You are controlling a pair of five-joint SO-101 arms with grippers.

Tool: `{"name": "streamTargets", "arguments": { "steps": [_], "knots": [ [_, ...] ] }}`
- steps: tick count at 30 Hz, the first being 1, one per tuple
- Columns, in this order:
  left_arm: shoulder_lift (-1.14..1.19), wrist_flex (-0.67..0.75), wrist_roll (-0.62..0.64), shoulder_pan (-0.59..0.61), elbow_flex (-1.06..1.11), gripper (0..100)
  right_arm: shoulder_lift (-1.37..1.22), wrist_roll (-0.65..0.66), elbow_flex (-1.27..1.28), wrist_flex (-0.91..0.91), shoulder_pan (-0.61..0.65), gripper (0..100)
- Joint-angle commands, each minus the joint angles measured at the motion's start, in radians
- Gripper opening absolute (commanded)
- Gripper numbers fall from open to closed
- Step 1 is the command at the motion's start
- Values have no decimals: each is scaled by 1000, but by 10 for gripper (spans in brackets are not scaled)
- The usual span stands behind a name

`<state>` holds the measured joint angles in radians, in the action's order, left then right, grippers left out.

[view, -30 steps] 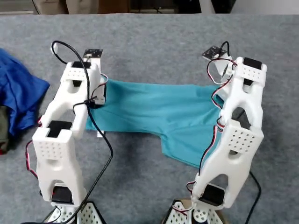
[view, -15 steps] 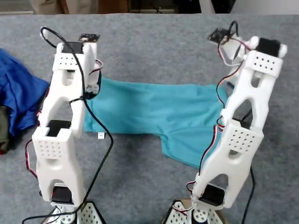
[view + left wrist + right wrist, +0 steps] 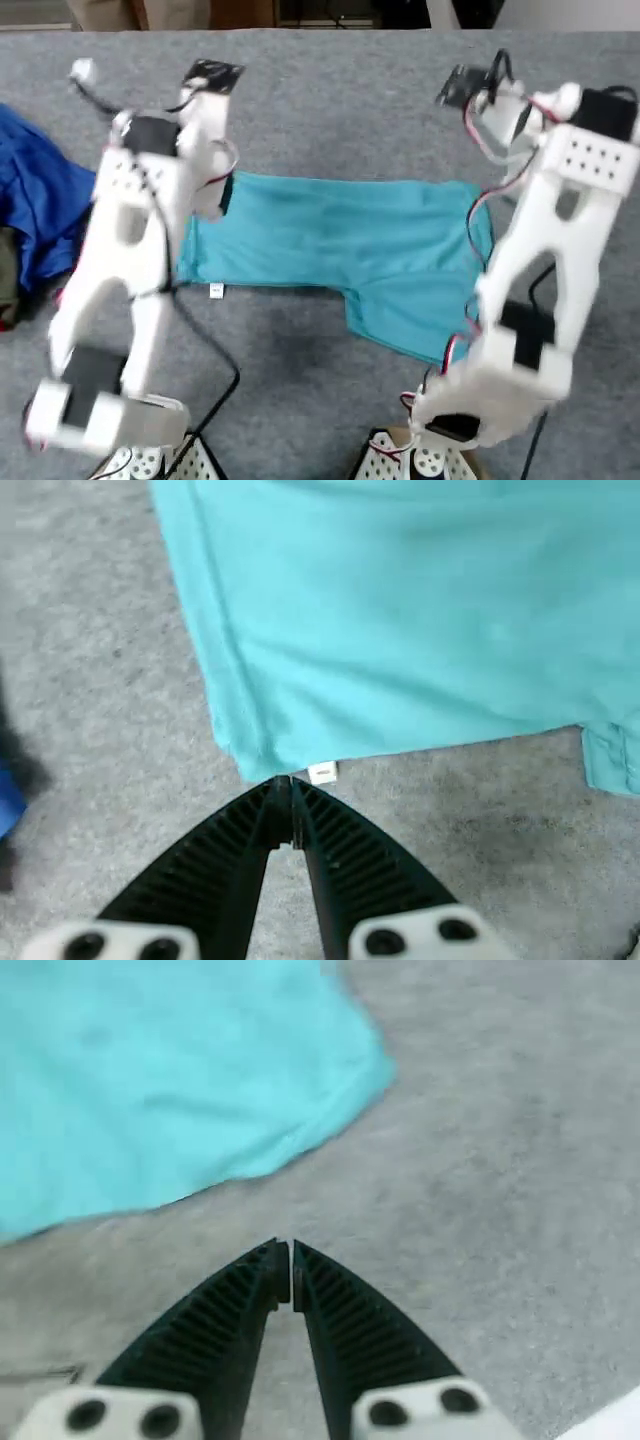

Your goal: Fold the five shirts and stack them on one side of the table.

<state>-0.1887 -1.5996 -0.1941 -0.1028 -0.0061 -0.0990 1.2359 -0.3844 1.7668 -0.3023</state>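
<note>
Cloth items on the grey felt tabletop (image 3: pixel 330 110): three counted.
- One flat teal cotton shirt (image 3: pixel 340 235).
- One crumpled royal-blue garment (image 3: pixel 35 195).
- One dark olive fabric piece (image 3: pixel 6 265); too little shows to confirm it as a shirt.

One small white label (image 3: pixel 216 291).

Two white plastic robot arms: left arm (image 3: pixel 135 190) and right arm (image 3: pixel 560 200).

Two grippers: left gripper (image 3: pixel 290 785) and right gripper (image 3: pixel 291 1250), each with two black ribbed fingers (image 3: pixel 225 850).
</note>
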Motion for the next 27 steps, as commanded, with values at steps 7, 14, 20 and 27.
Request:
{"name": "streamTargets", "arguments": {
  "steps": [7,14,20,27],
  "knots": [
    [-704,112,5,224,580,19,627,183,966,-272,50,34],
    [-794,38,5,422,658,19,931,124,1406,-397,217,34],
    [-794,32,5,562,664,19,1010,-35,1465,-385,404,151],
    [-794,32,5,582,666,19,1010,-101,1549,-414,518,185]
  ]
}}
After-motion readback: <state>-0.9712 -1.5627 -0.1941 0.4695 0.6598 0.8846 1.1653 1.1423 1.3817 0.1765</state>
